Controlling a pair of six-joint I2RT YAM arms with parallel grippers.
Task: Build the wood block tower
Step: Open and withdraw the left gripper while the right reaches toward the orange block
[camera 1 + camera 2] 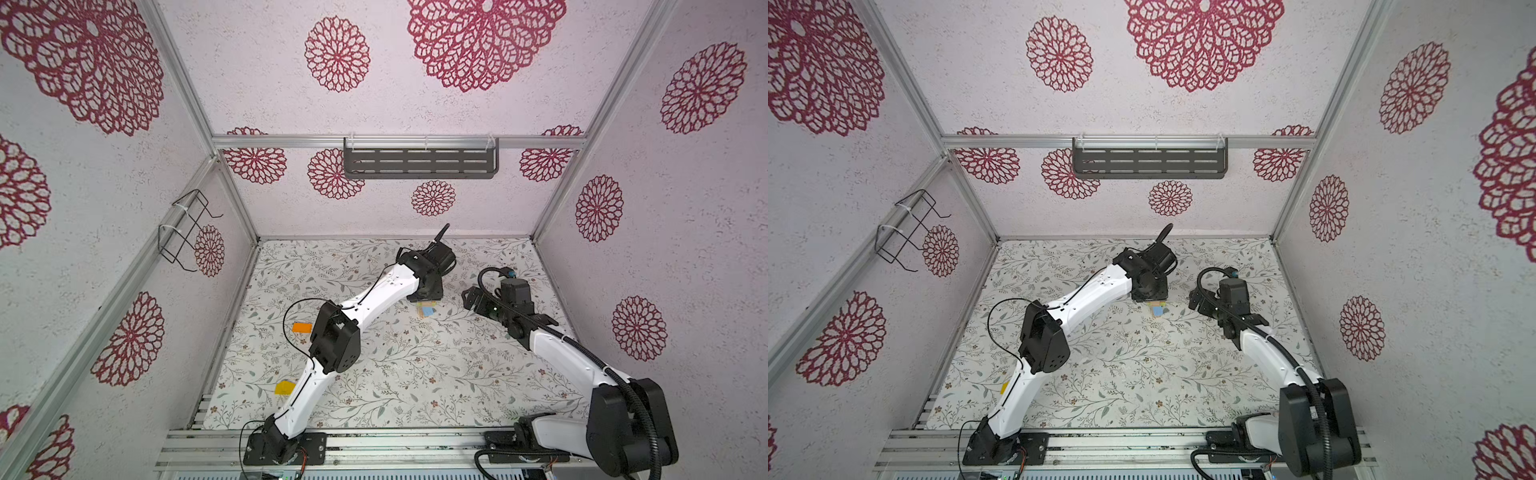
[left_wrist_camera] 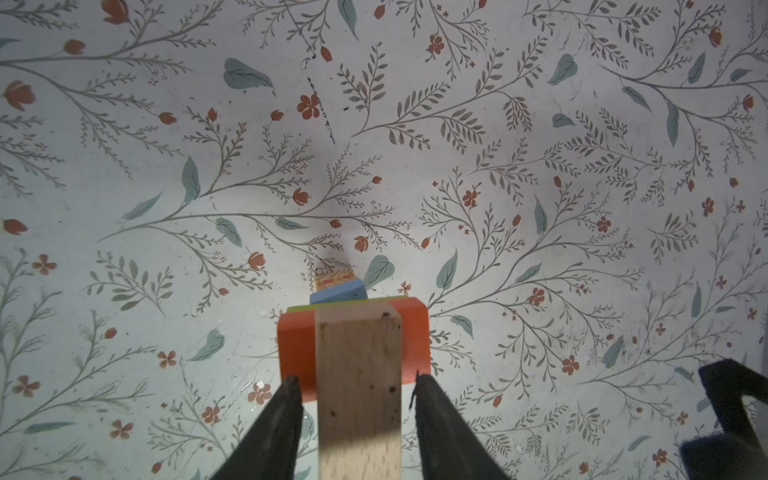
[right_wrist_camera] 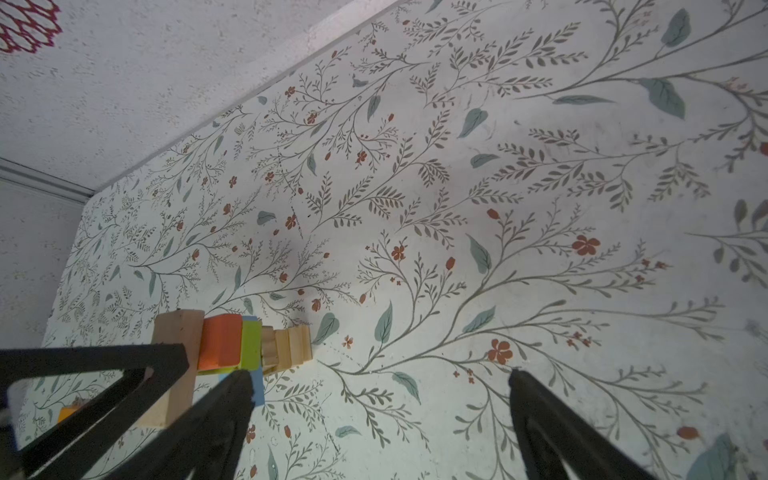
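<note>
Wood block tower (image 1: pixel 427 310) stands near the middle of the table (image 1: pixel 415 374), under the left gripper (image 1: pixel 428 297), in both top views. Left wrist: jaws apart, either side of plain top block (image 2: pixel 359 374), not touching. Right wrist: right gripper (image 3: pixel 378 376) spread wide, empty, near tower.

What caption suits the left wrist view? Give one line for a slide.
Left tool open astride the plain block atop the wood block tower.

We see the tower (image 1: pixel 427 309) upright, back-centre; top to btm — plain bar (image 2: pixel 359 386) crosswise on red-orange bar (image 2: pixel 297 353), lime green bar (image 3: pixel 250 345), lt blue bar (image 2: pixel 338 295), several natural wood blocks; loose at left — orange bar (image 1: pixel 302 327), yellow blk (image 1: pixel 284 388), well apart.
</note>
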